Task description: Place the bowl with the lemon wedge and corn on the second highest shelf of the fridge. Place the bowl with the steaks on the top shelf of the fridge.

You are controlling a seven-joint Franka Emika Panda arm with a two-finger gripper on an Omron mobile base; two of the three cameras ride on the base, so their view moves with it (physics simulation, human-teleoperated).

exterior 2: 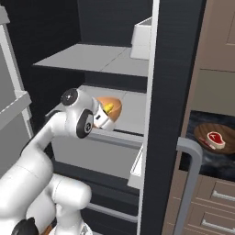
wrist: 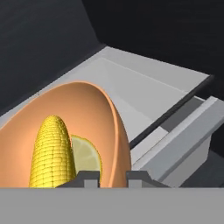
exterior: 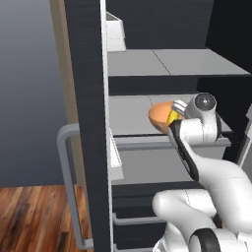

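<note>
Inside the open black fridge [exterior: 88,98], the left base view shows the white arm reaching over the second light grey shelf [exterior: 130,115], where the orange bowl [exterior: 161,117] is held tilted above the shelf's front part with a bit of yellow showing at its rim; the tool [exterior: 173,119] is at that rim, largely hidden by the wrist. Above lies the top shelf [exterior: 162,63], a flat grey panel with a seam across it. From the right base view, the same bowl [exterior 2: 110,110] is over the second shelf [exterior 2: 131,110] beside the wrist, the tool [exterior 2: 102,115] meeting its near edge, and off to the right, outside the fridge [exterior 2: 172,92], the dark wooden dish [exterior 2: 206,133] with a red steak [exterior 2: 215,137] rests on a dark counter [exterior 2: 215,160]. Along the hand view, the tool [wrist: 113,177] is closed on the bowl's [wrist: 87,105] rim (one fingertip [wrist: 87,178] inside, one outside), with the corn [wrist: 52,151] and the lemon wedge [wrist: 85,153] lying in the bowl, the grey shelf [wrist: 144,92] beyond.
</note>
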